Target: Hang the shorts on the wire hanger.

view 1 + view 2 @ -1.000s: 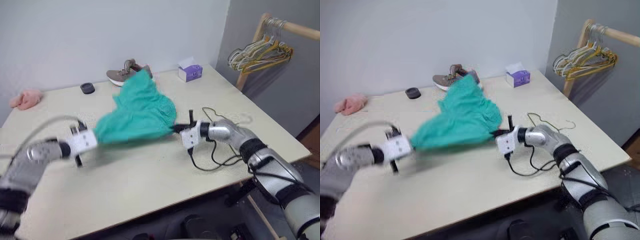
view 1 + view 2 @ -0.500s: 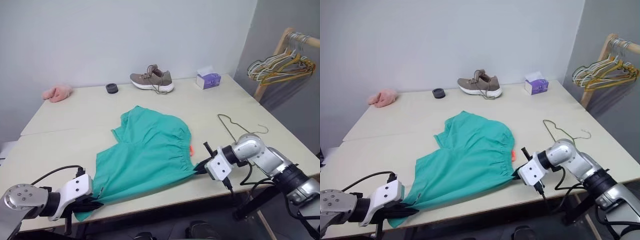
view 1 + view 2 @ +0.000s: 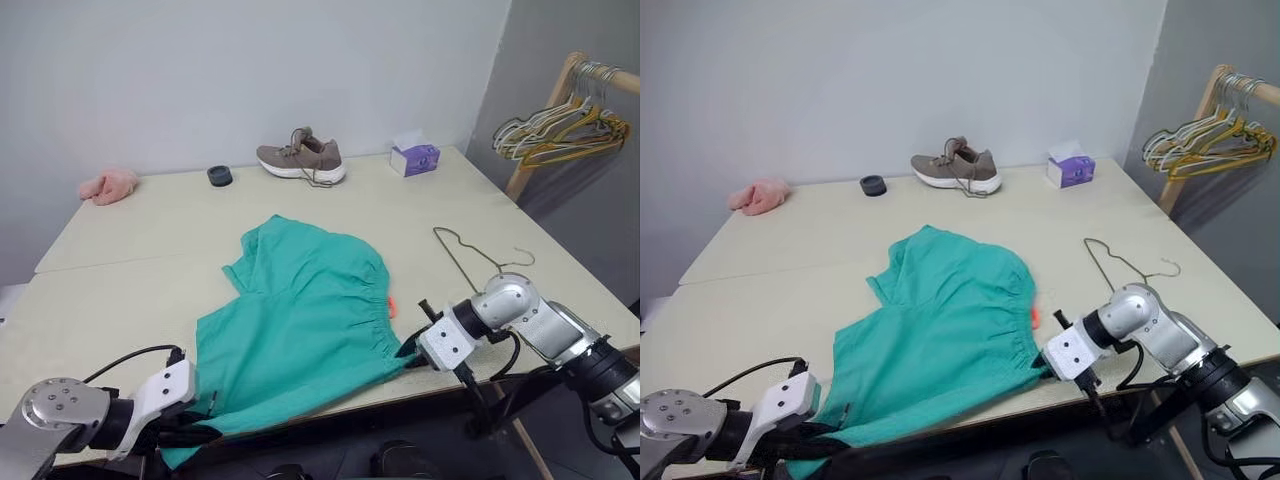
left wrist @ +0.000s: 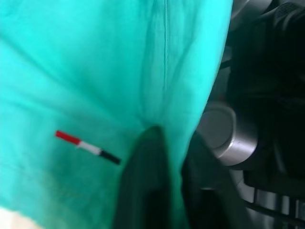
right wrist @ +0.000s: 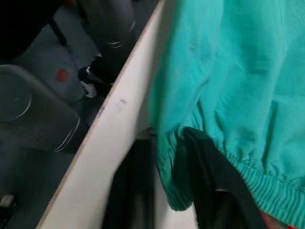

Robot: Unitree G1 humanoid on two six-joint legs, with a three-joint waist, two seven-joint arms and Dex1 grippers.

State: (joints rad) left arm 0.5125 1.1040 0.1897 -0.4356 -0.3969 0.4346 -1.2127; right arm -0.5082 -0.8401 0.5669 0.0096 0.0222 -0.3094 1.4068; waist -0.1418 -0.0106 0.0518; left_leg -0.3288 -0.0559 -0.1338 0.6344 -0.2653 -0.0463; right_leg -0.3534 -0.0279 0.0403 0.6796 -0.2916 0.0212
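from the head, left eye: the shorts (image 3: 305,315) lie spread flat on the pale table (image 3: 150,225), their near hem drooping over the front edge. the wire hanger (image 3: 470,250) lies flat on the table to their right, apart from them, hook toward the right. at the back edge sit a brown shoe (image 3: 300,160), a small black disc (image 3: 219,176), a purple tissue box (image 3: 414,158) and, far left, a pink fluffy cloth (image 3: 108,185). a wooden rack with bunched hangers (image 3: 560,115) stands off the right corner against a grey wall.

right eye: same layout. the right gripper (image 3: 1048,362) sits at the waistband corner near the orange tag (image 3: 1036,318); the left gripper (image 3: 815,432) is at the lower left hem, at the front table edge.

left wrist: both black fingers (image 4: 147,186) straddle a fold of teal cloth with the fabric between them, so the claw is grasping the shorts, though perhaps loosely. a small red, white and black mark (image 4: 86,147) shows on the fabric.

right wrist: the fingers (image 5: 209,181) bracket the gathered waistband at the table's edge, cloth between them, grasping it too.
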